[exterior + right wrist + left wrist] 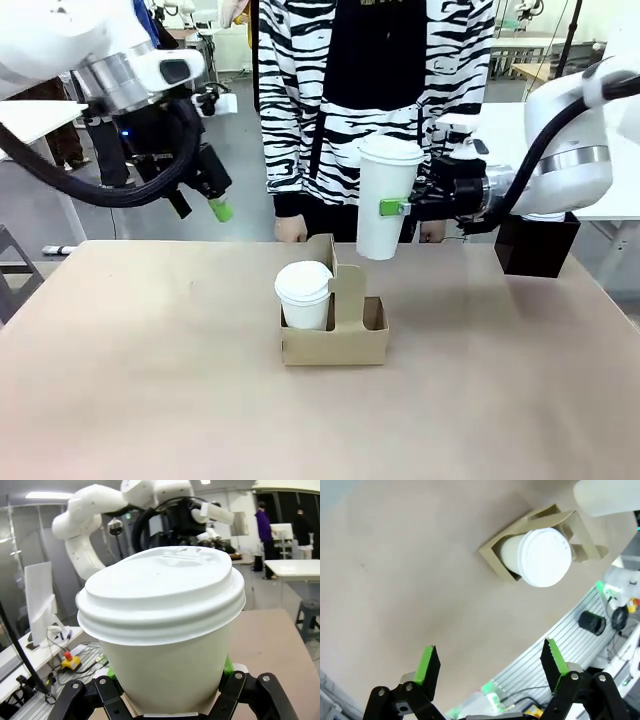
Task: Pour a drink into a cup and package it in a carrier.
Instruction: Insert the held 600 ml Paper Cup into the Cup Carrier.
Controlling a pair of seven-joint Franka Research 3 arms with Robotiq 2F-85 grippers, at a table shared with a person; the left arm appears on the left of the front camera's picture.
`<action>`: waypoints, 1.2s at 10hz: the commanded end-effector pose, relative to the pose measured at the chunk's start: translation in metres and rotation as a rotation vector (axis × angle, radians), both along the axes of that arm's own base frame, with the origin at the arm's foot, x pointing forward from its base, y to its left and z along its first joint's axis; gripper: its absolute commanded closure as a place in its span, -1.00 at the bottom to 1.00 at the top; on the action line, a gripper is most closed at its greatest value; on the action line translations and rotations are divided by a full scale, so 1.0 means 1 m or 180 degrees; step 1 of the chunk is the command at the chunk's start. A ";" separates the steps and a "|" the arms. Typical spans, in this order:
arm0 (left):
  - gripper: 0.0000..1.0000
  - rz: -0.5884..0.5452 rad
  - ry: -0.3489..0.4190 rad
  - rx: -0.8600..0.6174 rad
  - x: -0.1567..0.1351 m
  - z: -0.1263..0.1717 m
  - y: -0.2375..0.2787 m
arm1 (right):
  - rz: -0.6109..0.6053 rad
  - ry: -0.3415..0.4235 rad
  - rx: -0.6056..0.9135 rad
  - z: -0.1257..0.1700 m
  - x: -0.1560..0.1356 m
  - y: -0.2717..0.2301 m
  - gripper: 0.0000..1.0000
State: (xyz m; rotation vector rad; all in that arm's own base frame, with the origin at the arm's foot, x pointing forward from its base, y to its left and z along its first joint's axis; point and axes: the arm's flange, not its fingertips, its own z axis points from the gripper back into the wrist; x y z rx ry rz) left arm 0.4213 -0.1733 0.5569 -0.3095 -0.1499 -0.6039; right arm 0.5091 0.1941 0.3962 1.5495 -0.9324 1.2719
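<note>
My right gripper (pixel 392 208) is shut on a tall white lidded cup (pixel 383 197), holding it in the air just above and right of the brown cardboard carrier (pixel 336 342). In the right wrist view that cup (pixel 165 630) stands between the green pads. A second lidded cup (pixel 304 294) sits in the carrier's left slot; the right slot holds nothing. My left gripper (pixel 212 200) hangs open high at the left, well clear of the table. From the left wrist view the open gripper (pixel 490 672) looks down at the carrier (pixel 495 560) and its cup (pixel 542 556). The drink is hidden.
A person in a zebra-striped top (pixel 375 90) stands at the far side, hands (pixel 291 229) resting on the table edge behind the carrier. A black square box (pixel 535 243) stands at the right. The tan tabletop (pixel 150 370) spreads wide around the carrier.
</note>
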 end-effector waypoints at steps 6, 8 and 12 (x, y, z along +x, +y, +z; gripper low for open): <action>-1.00 -0.0980 -0.0640 -0.0272 -0.012 -0.041 0.072 | 0.0653 -0.0283 0.0157 -0.067 0.019 0.034 -0.61; -1.00 -0.0980 -0.0640 -0.0272 -0.012 -0.041 0.072 | 0.0698 -0.0187 0.0054 -0.087 0.024 0.035 -0.61; -1.00 -0.0980 -0.0640 -0.0272 -0.012 -0.041 0.072 | 0.0776 -0.0001 0.0026 -0.117 0.019 0.035 -0.61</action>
